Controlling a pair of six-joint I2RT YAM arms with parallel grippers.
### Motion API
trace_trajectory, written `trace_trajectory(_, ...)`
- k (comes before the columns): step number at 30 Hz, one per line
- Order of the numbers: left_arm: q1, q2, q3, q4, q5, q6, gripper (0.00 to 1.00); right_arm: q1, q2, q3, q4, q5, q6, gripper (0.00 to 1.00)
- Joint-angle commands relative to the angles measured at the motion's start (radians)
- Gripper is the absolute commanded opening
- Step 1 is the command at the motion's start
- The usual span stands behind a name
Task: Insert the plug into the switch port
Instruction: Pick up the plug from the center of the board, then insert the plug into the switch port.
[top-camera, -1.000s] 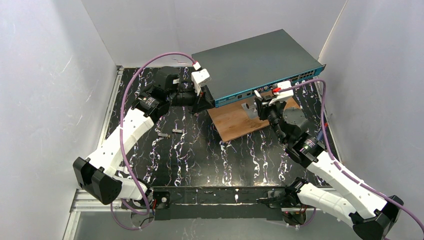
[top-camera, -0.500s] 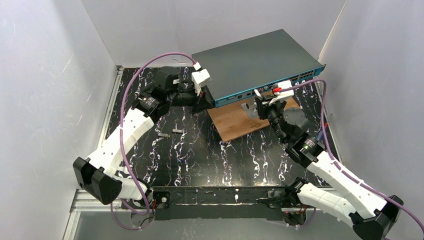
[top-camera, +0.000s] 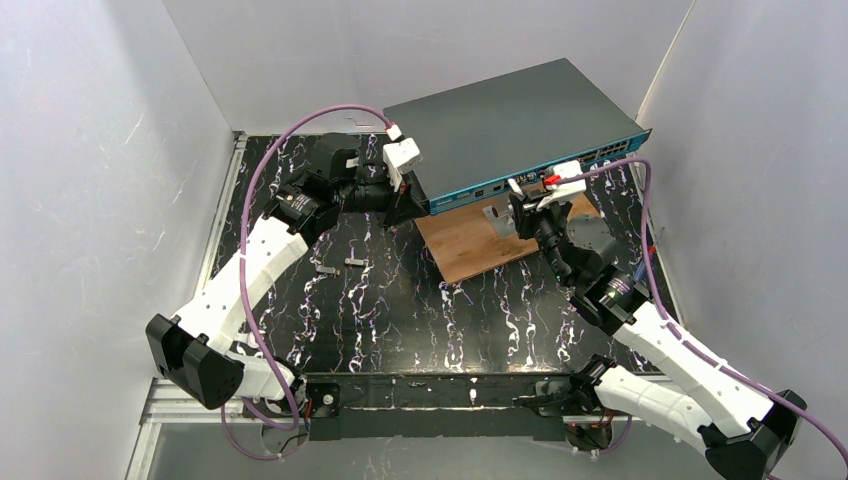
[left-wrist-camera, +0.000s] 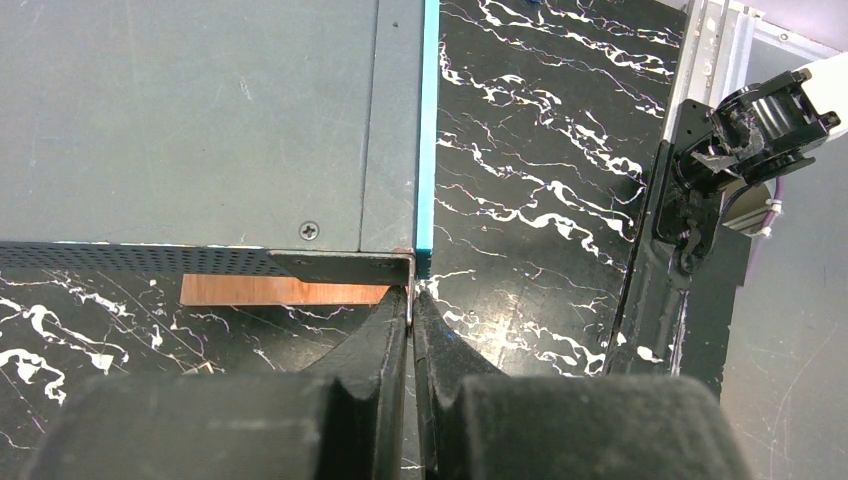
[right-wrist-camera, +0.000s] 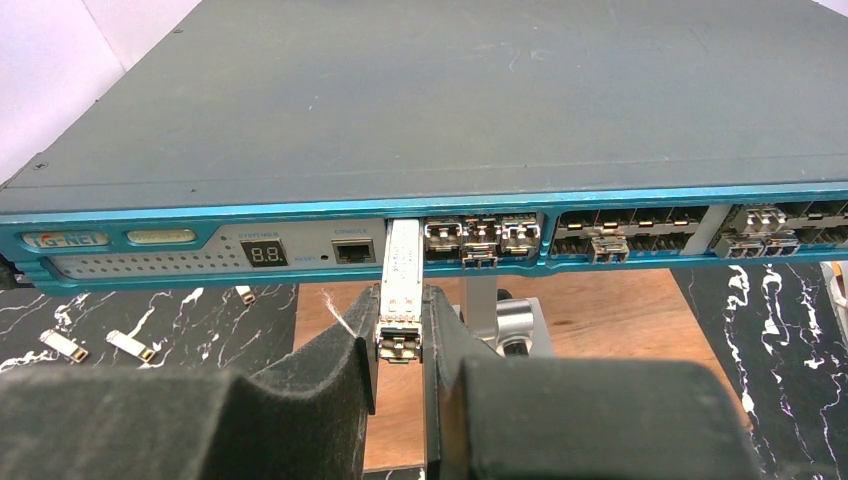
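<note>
The switch (top-camera: 515, 125) is seen at the far right of the table (top-camera: 400, 300), with a wooden board (top-camera: 480, 240) beneath it. Only the near part of the board is exposed, the rest being covered by the housing. The plug (right-wrist-camera: 402, 290), a slim silver module, is clamped between the fingers of the right gripper (right-wrist-camera: 400, 345) and is pointed at the teal front strip. Its far end is met by the strip just left of a cluster of sockets filled with similar silver modules. How deep the end sits in the port cannot be made out, since the opening is masked by the module itself. In the top view the plug is concealed beneath the right arm's white wrist camera. The left gripper (left-wrist-camera: 412, 312) is pressed fully closed, its tips being laid against the near left corner of the switch, where the teal strip ends. Whether the thin corner bracket is pinched between them cannot be told. A metal post (right-wrist-camera: 515, 325) is partly shown beneath the switch, its base hidden by the right gripper's finger. Small silver pieces (right-wrist-camera: 130, 346) are scattered on the table to the left, recognizable as modules like the one held. The right end of the socket rows is cut off by the frame edge in the right wrist view.
</note>
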Motion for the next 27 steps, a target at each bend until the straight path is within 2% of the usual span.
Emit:
trace_trajectory(1,-0.018,-0.03,0.026,-0.105,0.068,-0.005,0.0,-0.005,0.023,0.003,0.042,-0.028,-0.011,0.01)
trace_trajectory(12,-0.018,-0.027,0.029,-0.105,0.056,-0.013,0.0,-0.005,0.022,-0.005,0.026,-0.062,-0.007,0.01)
trace_trajectory(27,-0.023,-0.018,0.039,-0.105,0.068,-0.019,0.0,-0.005,0.008,-0.028,-0.001,-0.027,-0.02,0.01)
